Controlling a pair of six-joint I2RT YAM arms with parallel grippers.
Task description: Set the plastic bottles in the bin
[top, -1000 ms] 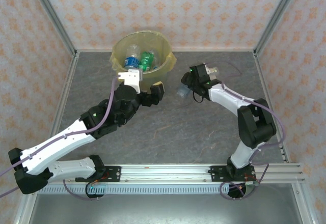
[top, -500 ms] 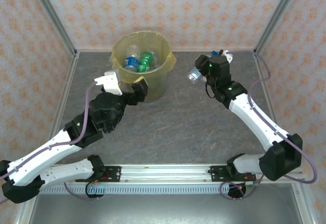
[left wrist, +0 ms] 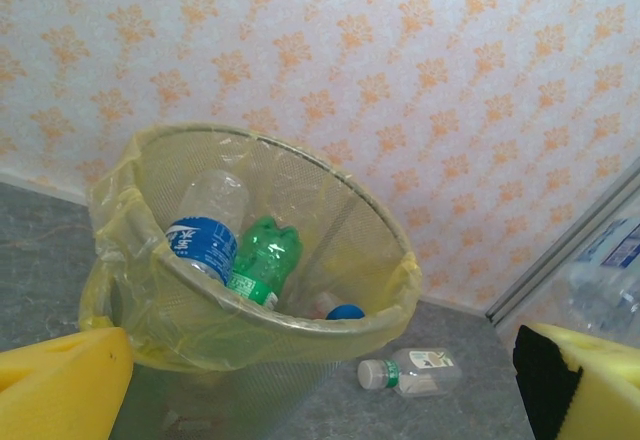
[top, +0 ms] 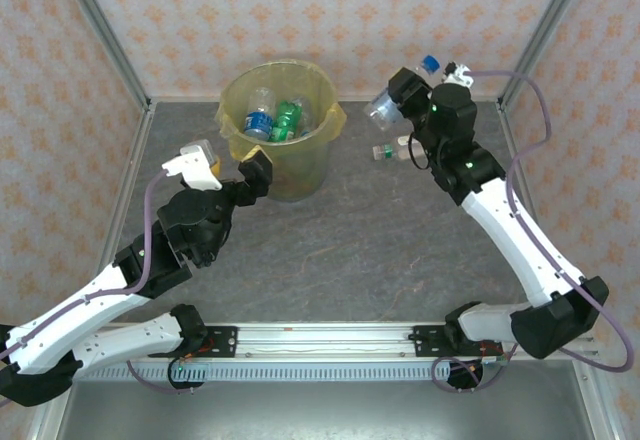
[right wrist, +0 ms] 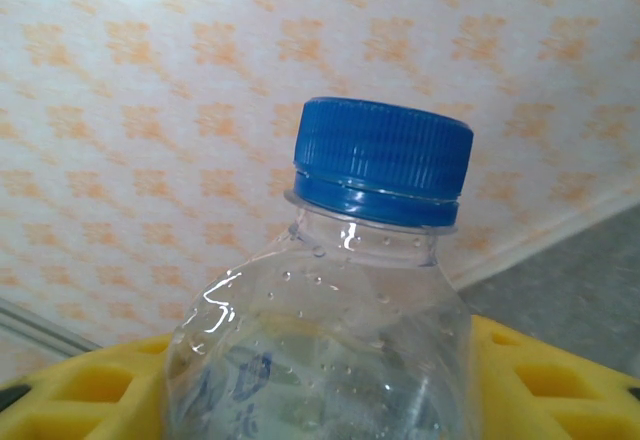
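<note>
Right claw [top: 402,92]: raised above the far right part of the tabletop [top: 350,250], to the right of the bin [top: 296,168]. It is closed on a clear bottle [top: 381,110] with a blue cap [top: 430,63]. In the right wrist view this clear bottle [right wrist: 320,360] sits between the yellow pads [right wrist: 90,400], neck and blue cap [right wrist: 382,160] standing above them. The bottle is clear of the tabletop and is not over the bin's mouth.

Left claw [top: 225,165]: spread wide with nothing between the fingers, just near and left of the bin. In the left wrist view its yellow pads [left wrist: 60,380] sit at the two lower corners, with the bin [left wrist: 330,230] between them.

Bin: stands at the far centre-left of the tabletop, lined with a yellow bag. Inside it lie a blue-labelled bottle [top: 258,120] and a green bottle [top: 288,118] side by side. The left wrist view confirms the blue-labelled bottle [left wrist: 205,225] and the green bottle [left wrist: 262,260], and shows a second blue cap [left wrist: 345,312] lower in the bin; the item it belongs to cannot be made out.

Loose bottle [top: 392,150]: lies on its side on the tabletop just right of the bin, below the right claw. It has a white cap, seen in the left wrist view [left wrist: 412,372].
</note>
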